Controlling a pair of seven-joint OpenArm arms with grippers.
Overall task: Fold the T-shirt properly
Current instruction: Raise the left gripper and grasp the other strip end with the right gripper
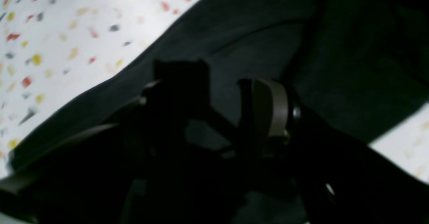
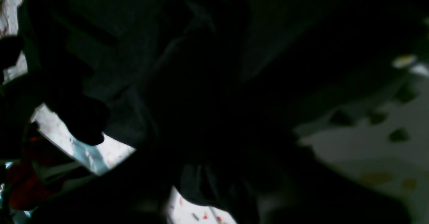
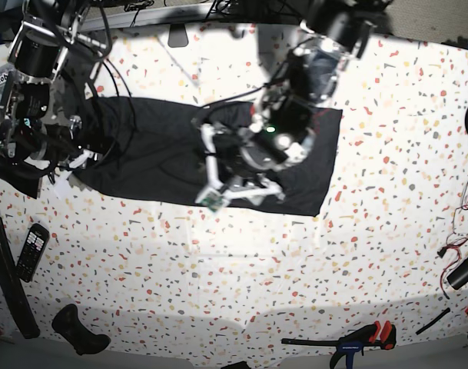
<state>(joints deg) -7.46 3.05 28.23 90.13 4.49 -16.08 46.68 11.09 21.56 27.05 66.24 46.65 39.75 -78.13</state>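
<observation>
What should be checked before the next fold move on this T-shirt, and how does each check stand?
1. T-shirt spread on the table, nothing overhanging: ok.
2. Left tool open over the shirt's middle: ok.
3. Right tool at the shirt's edge, gripping fabric: cannot tell, its view is too dark.
4. Handset and clamp apart from the shirt: ok.

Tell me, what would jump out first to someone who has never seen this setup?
The large dark charcoal fabric T-shirt, spread flat across the white speckled terrazzo tabletop, dominates the base view. Two black robot arms bend over it: the left gripper hangs open above the shirt's middle, the right gripper sits at its edge on that view's left.
</observation>
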